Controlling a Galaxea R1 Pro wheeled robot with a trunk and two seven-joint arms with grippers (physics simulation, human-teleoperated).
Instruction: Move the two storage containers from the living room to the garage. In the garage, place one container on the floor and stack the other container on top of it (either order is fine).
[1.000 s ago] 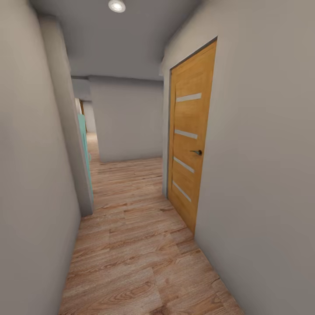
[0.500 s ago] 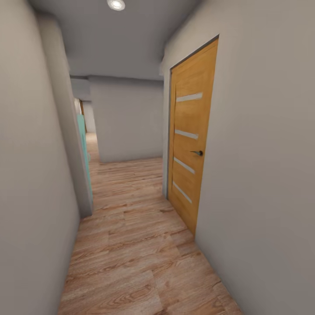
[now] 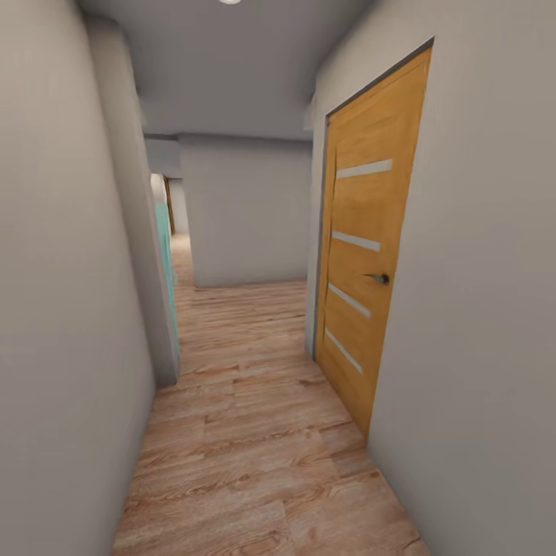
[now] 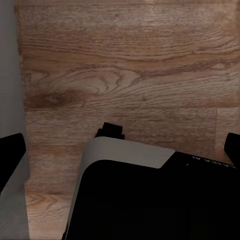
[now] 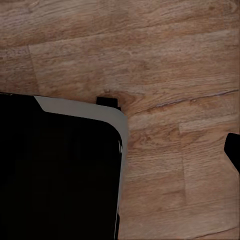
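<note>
A narrow grey hallway with a wood plank floor point(image 3: 255, 432), seen from the robot's head.

An orange wooden door point(image 3: 369, 262) with a dark handle point(image 3: 378, 278) stands closed on the right wall; a teal panel point(image 3: 165, 255) edges the left. Both wrist views show dark robot body over planks. Whether either tool is spread or pressed together cannot be told. The storage containers' whereabouts cannot be told.

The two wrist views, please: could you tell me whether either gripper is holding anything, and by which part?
Nothing is seen held. Both wrist views look down at the wood plank floor over the robot's dark base, with no container between the dark finger edges.
</note>
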